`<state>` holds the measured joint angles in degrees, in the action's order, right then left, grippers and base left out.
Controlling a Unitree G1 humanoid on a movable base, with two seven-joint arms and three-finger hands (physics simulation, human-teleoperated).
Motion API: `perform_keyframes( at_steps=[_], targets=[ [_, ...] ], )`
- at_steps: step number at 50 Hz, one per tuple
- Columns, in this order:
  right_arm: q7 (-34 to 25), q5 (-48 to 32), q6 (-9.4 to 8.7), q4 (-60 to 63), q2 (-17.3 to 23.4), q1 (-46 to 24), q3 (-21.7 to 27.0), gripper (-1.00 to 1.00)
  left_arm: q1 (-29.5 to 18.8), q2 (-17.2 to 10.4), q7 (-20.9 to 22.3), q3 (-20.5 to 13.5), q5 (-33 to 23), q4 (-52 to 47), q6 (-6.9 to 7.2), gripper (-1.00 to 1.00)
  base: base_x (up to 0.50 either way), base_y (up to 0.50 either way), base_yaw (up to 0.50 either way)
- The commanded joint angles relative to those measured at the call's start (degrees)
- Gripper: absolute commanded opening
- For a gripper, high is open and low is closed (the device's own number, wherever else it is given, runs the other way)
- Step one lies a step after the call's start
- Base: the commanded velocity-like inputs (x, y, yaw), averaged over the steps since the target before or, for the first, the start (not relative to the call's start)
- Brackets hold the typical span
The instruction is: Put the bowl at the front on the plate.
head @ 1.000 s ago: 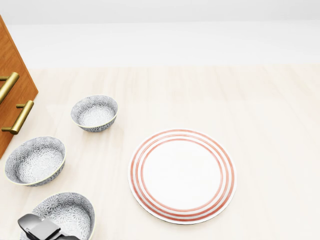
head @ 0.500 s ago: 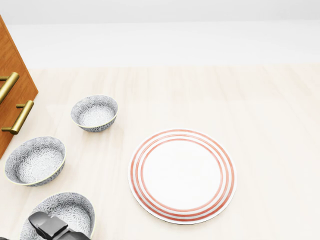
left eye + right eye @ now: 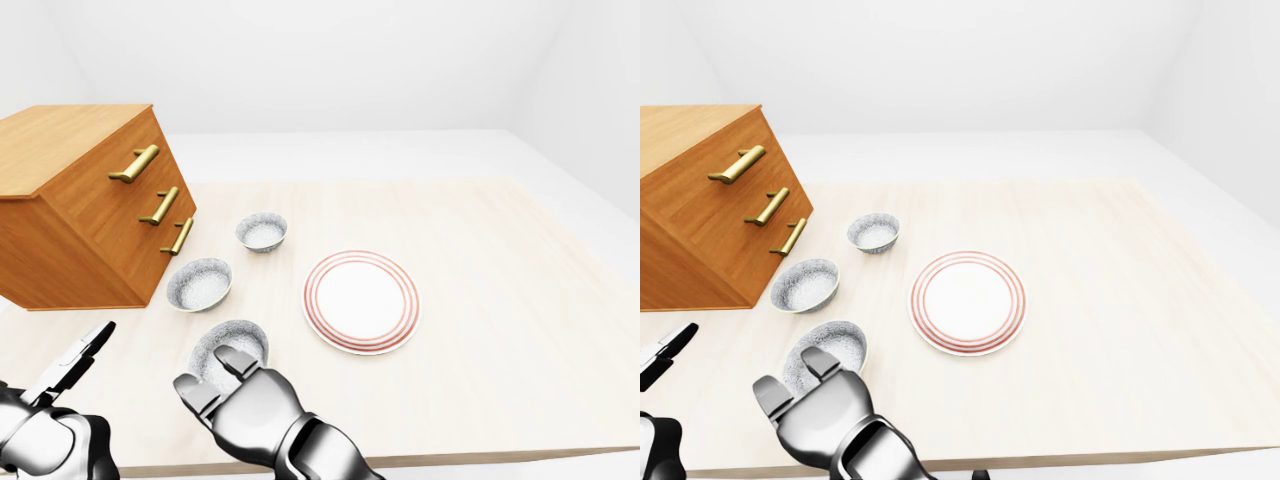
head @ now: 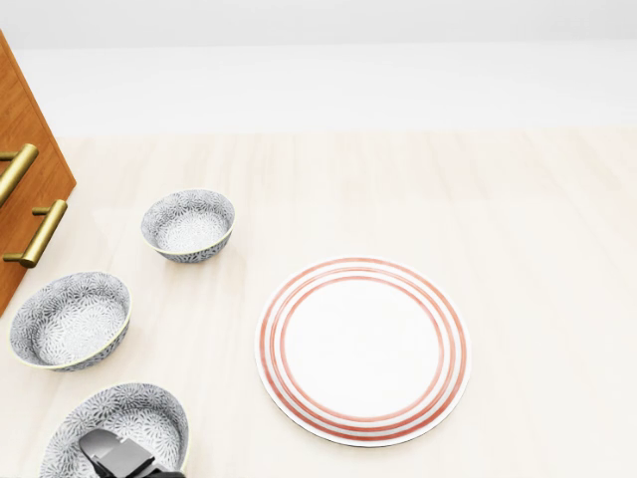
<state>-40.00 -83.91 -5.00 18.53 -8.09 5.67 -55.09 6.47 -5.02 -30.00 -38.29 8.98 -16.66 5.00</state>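
The pale tabletop (image 3: 500, 300) is smooth, matt wood grain; the orange-brown wooden drawer chest (image 3: 70, 215) at upper left carries shiny brass bar handles (image 3: 135, 164). The white red-ringed plate (image 3: 361, 301) and the grey-patterned bowl (image 3: 240, 338) at lower left look like glazed ceramic, the black and dark-grey right hand (image 3: 245, 405) like matt plastic or rubber.

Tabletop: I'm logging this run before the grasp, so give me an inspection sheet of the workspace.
Surface: pale wooden table, flat.
Job's things: nearest bowl upright, at the head view's bottom left; plate bare, apart from it to the right.
Clutter: middle bowl and far bowl, both upright and empty; wooden drawer chest at the left.
Hands: right hand open, fingers over the nearest bowl's lower rim, contact unclear; left hand open, off to the left.
Cables: nothing seen.
Surroundings: plain white walls and floor.
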Motion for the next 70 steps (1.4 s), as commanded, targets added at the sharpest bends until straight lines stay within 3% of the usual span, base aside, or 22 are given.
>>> perform_keyframes(
  at_steps=[1, 13, 19, 28, 32, 54, 70],
  targets=[
    [0.0, -0.8, 0.0, 1.2, 1.0, 0.9, 0.6, 1.0, 0.0, -0.1, 0.0, 0.3, 0.0, 0.5, 0.0, 1.0, 0.0, 0.0, 0.0],
    [0.1, 1.5, 0.0, -0.6, 1.9, 1.2, 2.3, 1.0, 0.0, -0.1, 0.0, 0.0, 0.2, 0.1, 0.0, 1.0, 0.0, 0.0, 0.0],
    [2.8, 4.2, 0.0, -3.4, 1.9, 0.7, 4.0, 1.0, 0.0, -0.1, 0.0, 0.0, 0.3, 0.2, 0.0, 1.0, 0.0, 0.0, 0.0],
    [0.4, 1.3, 0.0, -4.0, 0.0, -0.4, 5.1, 1.0, 0.1, 0.0, 0.0, -0.2, 0.4, -0.7, 0.0, 1.0, 0.0, 0.0, 0.0],
    [2.4, 3.3, 0.0, -5.0, -0.5, -1.2, 6.5, 1.0, 0.2, 0.0, 0.1, -0.4, 0.5, -0.9, 0.0, 1.0, 0.0, 0.0, 0.0],
    [0.0, 4.0, 0.0, -15.8, -3.5, -4.2, 10.9, 1.0, -0.1, 0.0, 0.2, -0.2, 0.4, -0.5, 0.0, 1.0, 0.0, 0.0, 0.0],
    [0.0, 4.8, 0.0, -30.7, -9.5, -12.0, 16.7, 1.0, 0.1, -0.1, 0.5, -0.5, 1.0, -1.8, 0.0, 1.0, 0.0, 0.0, 0.0]
  ],
)
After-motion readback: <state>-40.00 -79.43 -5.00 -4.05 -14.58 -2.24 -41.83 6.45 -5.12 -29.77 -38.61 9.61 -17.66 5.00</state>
